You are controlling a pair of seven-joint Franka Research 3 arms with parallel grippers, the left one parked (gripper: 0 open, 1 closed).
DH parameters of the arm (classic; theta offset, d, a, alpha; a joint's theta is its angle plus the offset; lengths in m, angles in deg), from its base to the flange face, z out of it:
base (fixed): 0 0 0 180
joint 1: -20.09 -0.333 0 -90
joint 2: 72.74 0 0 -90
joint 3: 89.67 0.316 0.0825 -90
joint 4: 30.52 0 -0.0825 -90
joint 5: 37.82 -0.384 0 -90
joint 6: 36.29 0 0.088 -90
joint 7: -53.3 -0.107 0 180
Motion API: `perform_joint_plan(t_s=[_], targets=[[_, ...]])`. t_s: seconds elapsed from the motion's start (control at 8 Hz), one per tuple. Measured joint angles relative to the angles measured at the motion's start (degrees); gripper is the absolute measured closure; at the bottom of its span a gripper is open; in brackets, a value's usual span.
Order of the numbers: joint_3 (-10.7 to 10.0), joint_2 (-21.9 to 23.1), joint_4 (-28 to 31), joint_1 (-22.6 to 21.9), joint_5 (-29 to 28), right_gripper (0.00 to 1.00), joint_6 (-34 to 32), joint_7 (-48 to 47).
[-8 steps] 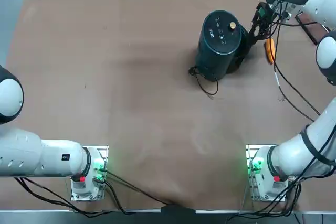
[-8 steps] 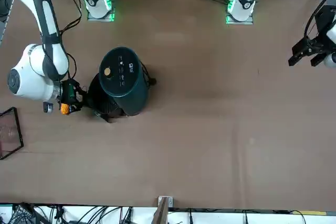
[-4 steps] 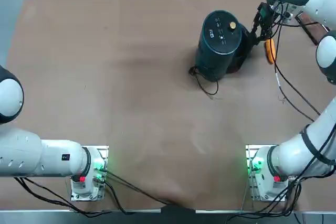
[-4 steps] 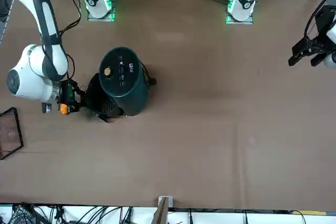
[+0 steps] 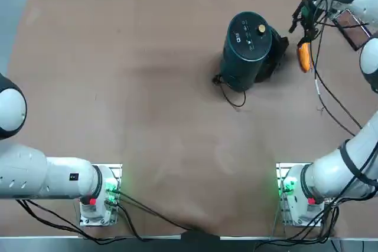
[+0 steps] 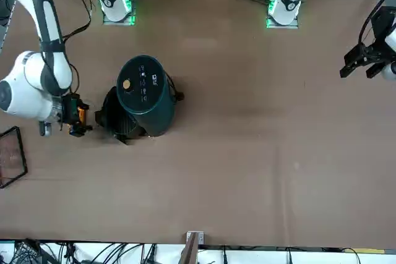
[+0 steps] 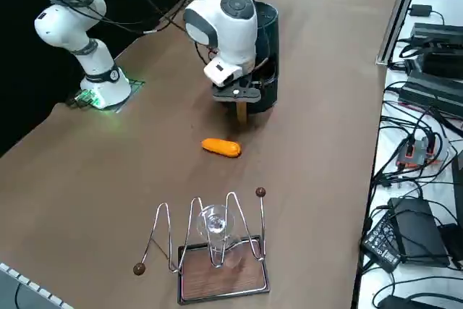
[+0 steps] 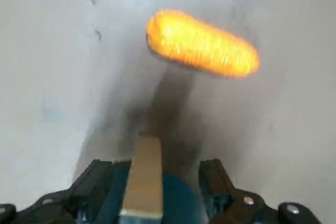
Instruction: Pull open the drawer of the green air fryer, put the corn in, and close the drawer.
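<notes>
Spread wide and empty, the right hand (image 7: 239,106) is seen poised above the counter (image 5: 147,98) between the green air fryer (image 5: 247,48) and the corn (image 5: 303,56), nothing held between its fingers (image 8: 100,182).

First stage of the job appears done: the drawer (image 5: 276,57) is shown standing out from the fryer's lower side, toward the robot's right, though how far it has been drawn cannot be read with certainty, dark as it is against the dark body. The corn has not yet been loaded; it is pictured lying flat on the counter, just beside the open drawer and apart from the hand, bright orange-yellow in the wrist view (image 8: 202,43). Picking it up, dropping it into the drawer and pushing the drawer shut are judged to remain.

The counter is covered in plain brown, bare over most of its width, with the fryer's black cord (image 5: 231,91) trailing from its base. A wire rack on a wooden base (image 7: 217,251), holding a glass, is set near the counter's edge on the robot's right. Beyond the far edge, a shelf of black boxes and tangled cables (image 7: 427,70) is visible, and more leads are strung along the far side of the counter.
</notes>
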Motion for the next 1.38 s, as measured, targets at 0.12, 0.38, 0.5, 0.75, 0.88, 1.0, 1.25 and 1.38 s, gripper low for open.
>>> perform_joint_plan(t_s=[0.12, 0.38, 0.5, 0.75, 0.88, 1.0, 1.25, 1.38], targets=[[0.0, 0.1, -0.7, 1.2, 2.2, 0.0, -1.3, 7.2], [0.0, 0.0, -0.8, 1.9, 6.1, 0.0, -1.8, 20.0], [0.0, -0.4, -0.8, 2.0, 6.8, 0.0, -1.8, 26.1], [0.0, -2.4, -0.7, 3.2, 7.2, 0.0, -0.7, 39.0], [0.0, -3.7, -0.7, 4.0, 7.2, 0.0, 0.5, 44.6], [0.0, -5.0, -0.7, 4.6, 7.2, 0.0, 2.1, 48.9], [0.0, -7.6, -0.6, 5.6, 7.2, 0.0, 5.3, 53.5], [0.0, -8.8, -0.6, 5.8, 7.2, 0.0, 6.7, 53.8]])
